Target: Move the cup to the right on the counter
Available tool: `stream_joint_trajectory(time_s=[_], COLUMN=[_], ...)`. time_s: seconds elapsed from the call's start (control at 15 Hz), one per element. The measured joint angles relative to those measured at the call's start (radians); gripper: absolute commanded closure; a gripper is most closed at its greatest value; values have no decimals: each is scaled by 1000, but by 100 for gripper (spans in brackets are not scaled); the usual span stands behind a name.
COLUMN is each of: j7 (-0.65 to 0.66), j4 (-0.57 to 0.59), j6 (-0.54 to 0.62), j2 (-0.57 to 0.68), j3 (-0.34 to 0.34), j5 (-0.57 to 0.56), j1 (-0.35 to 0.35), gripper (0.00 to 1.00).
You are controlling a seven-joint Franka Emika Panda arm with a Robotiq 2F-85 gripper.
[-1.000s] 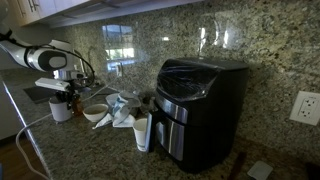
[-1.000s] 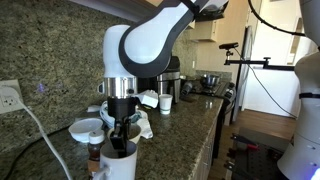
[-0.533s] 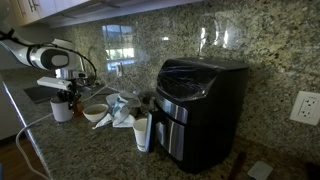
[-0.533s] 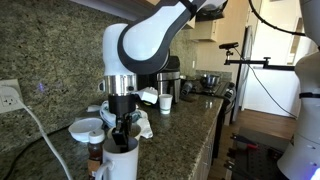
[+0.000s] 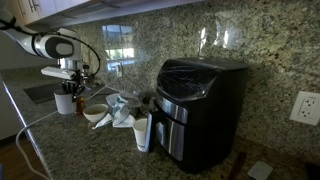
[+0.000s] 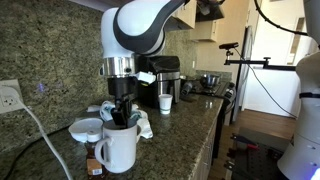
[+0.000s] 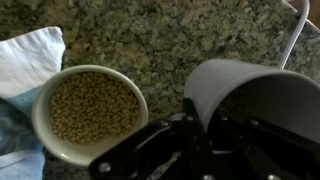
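In an exterior view the white cylindrical ceramic mug hangs higher than half a second ago, gripper clenched on its rim. It is left of the shallow white bowl and the big black appliance. In an exterior view the mug looks clear of the brown-and-tan speckled granite table, so the lift has started and the rightward carry is still to do. Wrist view: gripper grasps the mug wall, bowl just beside. Polished table, matching backsplash, white wall outlet.
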Motion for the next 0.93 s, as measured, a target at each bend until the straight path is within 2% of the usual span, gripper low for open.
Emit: stream_joint_trajectory(time_s=[0.53,0.93], j7=[156,270], j4=[-25,-215], j6=[-167,-172], j2=[-142,-272], j3=[-72,-132], j5=[-12,-16], j1=[-13,-66], gripper=[97,97])
